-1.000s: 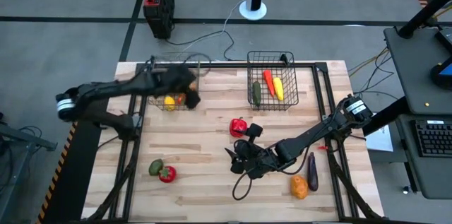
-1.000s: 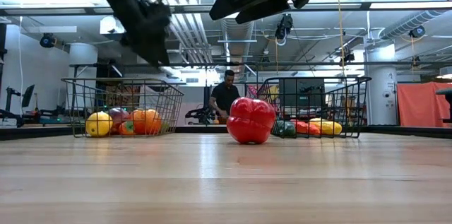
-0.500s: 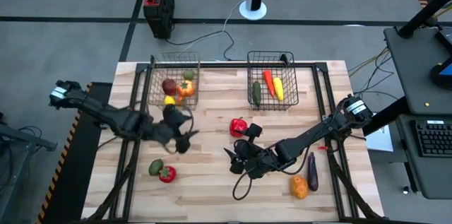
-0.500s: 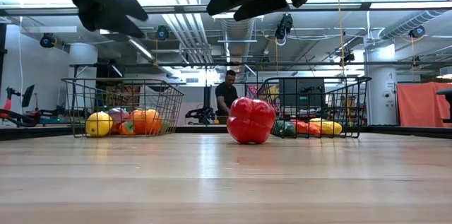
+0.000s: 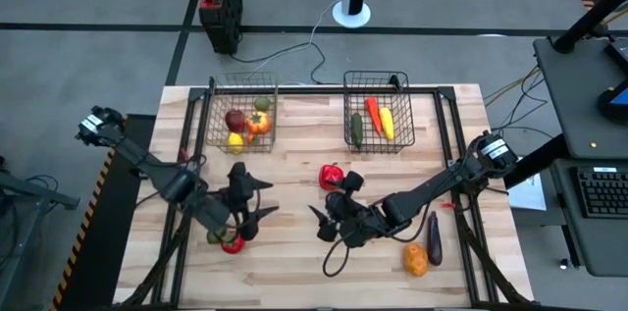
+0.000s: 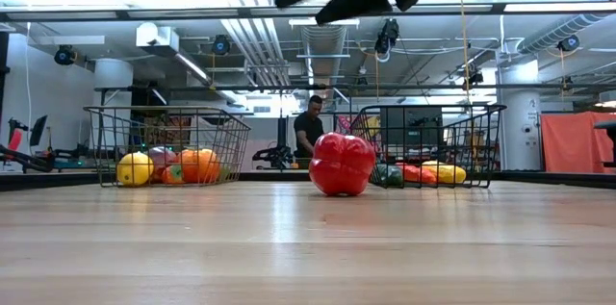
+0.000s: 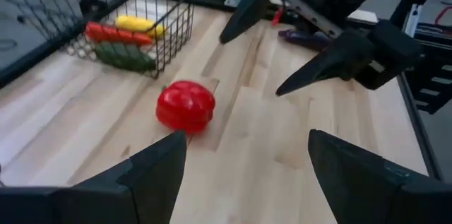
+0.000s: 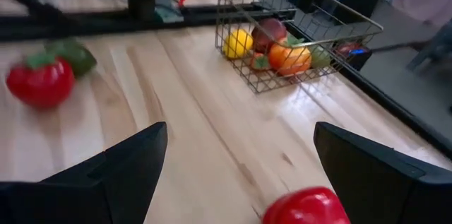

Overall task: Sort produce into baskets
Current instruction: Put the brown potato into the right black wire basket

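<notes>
Two wire baskets stand at the table's far side. The left basket point(image 5: 241, 120) holds red, orange, yellow and green produce; the right basket point(image 5: 378, 115) holds a red, a yellow and a green piece. A red pepper point(image 5: 332, 176) rests on the table's middle. My left gripper point(image 5: 263, 198) hangs open in the air at the near left, just above a red piece point(image 5: 233, 244) and a green piece point(image 5: 215, 232), and points toward the pepper point(image 7: 185, 106). My right gripper point(image 5: 314, 223) hangs open near the pepper's near side, empty.
A purple eggplant point(image 5: 434, 235) and an orange piece point(image 5: 416, 258) lie at the near right, beside the right arm. A red-and-black box point(image 5: 218, 2) stands on the floor beyond the table. A person point(image 6: 309, 130) stands far behind. Bare wood lies between the two grippers.
My left gripper has swung from above the left basket toward the table's near edge, turning to point toward the right side. It stays open and empty, and now hangs over the near-left produce. My right arm has kept still.
</notes>
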Controlling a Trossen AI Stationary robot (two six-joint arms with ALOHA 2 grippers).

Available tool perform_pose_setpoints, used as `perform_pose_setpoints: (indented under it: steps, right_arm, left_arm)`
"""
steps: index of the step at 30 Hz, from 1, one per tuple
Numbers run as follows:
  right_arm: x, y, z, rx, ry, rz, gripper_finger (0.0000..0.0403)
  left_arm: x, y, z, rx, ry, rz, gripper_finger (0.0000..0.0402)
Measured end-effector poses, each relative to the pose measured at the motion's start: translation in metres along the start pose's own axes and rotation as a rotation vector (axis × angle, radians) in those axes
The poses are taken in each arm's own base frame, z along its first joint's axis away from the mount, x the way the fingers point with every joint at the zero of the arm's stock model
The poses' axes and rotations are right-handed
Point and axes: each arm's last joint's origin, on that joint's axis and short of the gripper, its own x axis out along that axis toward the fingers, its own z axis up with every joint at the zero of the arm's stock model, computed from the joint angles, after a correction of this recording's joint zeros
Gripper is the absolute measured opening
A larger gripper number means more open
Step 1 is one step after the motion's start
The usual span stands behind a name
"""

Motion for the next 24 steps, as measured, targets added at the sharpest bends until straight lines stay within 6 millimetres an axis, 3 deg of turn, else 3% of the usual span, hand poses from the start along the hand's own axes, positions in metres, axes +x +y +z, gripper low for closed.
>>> perform_pose_setpoints:
  steps: [4, 7, 13, 24]
  right_arm:
    - [-0.002, 0.002, 0.015, 0.057, -0.02, 0.024, 0.035]
    - [-0.006, 0.006, 0.028, 0.078, 0.023, 0.14, 0.035]
    - [-0.019, 0.004, 0.049, 0.201, 0.322, 0.343, 0.0348]
    - [-0.048, 0.003, 0.027, 0.376, 0.851, 0.385, 0.0324]
  left_arm:
    - [-0.002, -0.009, 0.005, 0.042, -0.024, 0.012, 0.0279]
    - [-0.001, -0.014, 0.004, 0.059, -0.022, 0.008, 0.0279]
    - [0.005, -0.019, -0.003, 0.088, 0.002, 0.015, 0.0279]
    - [0.005, -0.019, -0.003, 0.117, 0.004, 0.015, 0.0279]
